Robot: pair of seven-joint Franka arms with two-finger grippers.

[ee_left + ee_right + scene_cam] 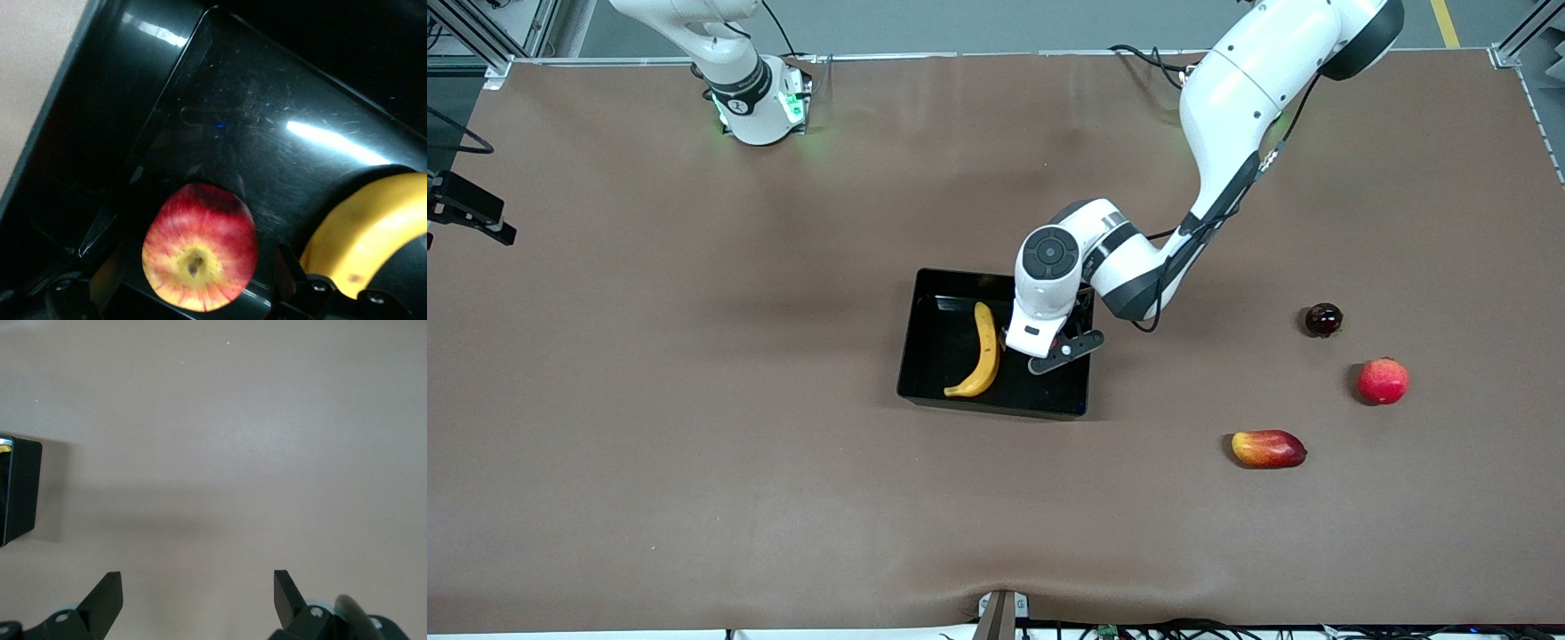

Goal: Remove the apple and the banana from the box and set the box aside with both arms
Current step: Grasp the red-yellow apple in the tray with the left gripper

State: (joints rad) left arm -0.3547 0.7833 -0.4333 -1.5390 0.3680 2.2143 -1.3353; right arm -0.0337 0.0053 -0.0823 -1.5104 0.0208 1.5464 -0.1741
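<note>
Brown matting covers the whole table [694,444] in the front view, smooth except for a slight wrinkle at the edge nearest the camera; grey floor and metal frame posts show past the robots' bases. The black tray [934,356] sits near the table's middle with the banana [984,349] lying inside it. The left arm reaches from its base down into the tray, and the left gripper [1049,348] is low over the tray's floor beside the banana; the wrist hides its fingers here. Toward the left arm's end of the table lie three loose fruits: a small dark red round fruit [1323,319], a larger pinkish-red round fruit [1383,380] nearer the camera, and a red-and-yellow mango [1268,449] nearer still. The right arm waits at its base, its gripper at the left edge of this view

From the left wrist, the glossy black tray floor [267,120] carries scuffs and bright light reflections. A red apple with yellow streaks [200,248] sits between the left gripper's fingers [313,290]; they stand just off it. The banana [367,233] lies just beside it in the tray

From the right wrist, the right gripper [198,597] hangs spread wide, holding nothing, over bare brown matting, with a corner of the tray [20,487] in sight
</note>
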